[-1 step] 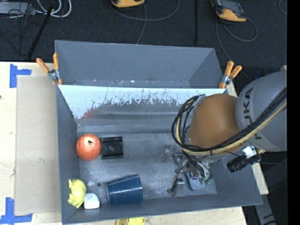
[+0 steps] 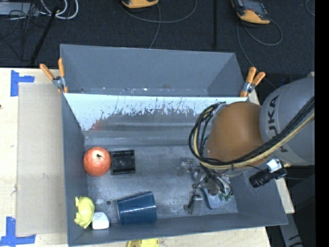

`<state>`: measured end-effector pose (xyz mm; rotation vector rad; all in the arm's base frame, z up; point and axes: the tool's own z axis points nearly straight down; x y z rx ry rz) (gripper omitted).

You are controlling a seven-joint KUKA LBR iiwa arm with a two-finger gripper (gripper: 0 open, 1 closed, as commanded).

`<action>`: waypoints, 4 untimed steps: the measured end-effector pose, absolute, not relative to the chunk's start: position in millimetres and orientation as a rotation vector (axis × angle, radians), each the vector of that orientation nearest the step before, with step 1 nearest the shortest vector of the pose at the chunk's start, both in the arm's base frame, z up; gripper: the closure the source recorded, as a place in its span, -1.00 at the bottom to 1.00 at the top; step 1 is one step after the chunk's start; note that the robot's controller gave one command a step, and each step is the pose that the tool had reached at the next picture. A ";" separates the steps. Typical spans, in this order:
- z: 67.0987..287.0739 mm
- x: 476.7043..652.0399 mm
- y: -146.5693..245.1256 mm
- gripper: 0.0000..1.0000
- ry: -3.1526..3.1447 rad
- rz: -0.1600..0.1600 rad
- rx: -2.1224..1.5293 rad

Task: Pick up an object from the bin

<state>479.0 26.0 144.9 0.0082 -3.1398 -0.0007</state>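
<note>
A red apple (image 2: 96, 161) touches a black box (image 2: 123, 161). Below them a dark blue cup (image 2: 136, 208) lies on its side, near a yellow toy (image 2: 84, 211) and a white lump (image 2: 100, 221).

Single overhead view of the bin (image 2: 154, 76)
Viewed steeply from above, far wall at top; the arm (image 2: 290, 122) is framed at right

1. Gripper (image 2: 202, 199) near the bin's (image 2: 149, 76) front right corner, largely covered by orange wrist cover (image 2: 234, 133).
2. Pale bluish item (image 2: 215, 200) beneath it, too jumbled to identify.
3. Yellow object (image 2: 142, 243) past front rim, cut by bottom edge.
</note>
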 end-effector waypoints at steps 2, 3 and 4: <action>93.5 495.8 -24.3 -1.00 -3.132 0.000 -0.026; 138.5 522.3 -35.0 -1.00 -3.139 0.000 -0.021; 158.0 545.4 -38.1 -1.00 -3.143 -0.001 -0.146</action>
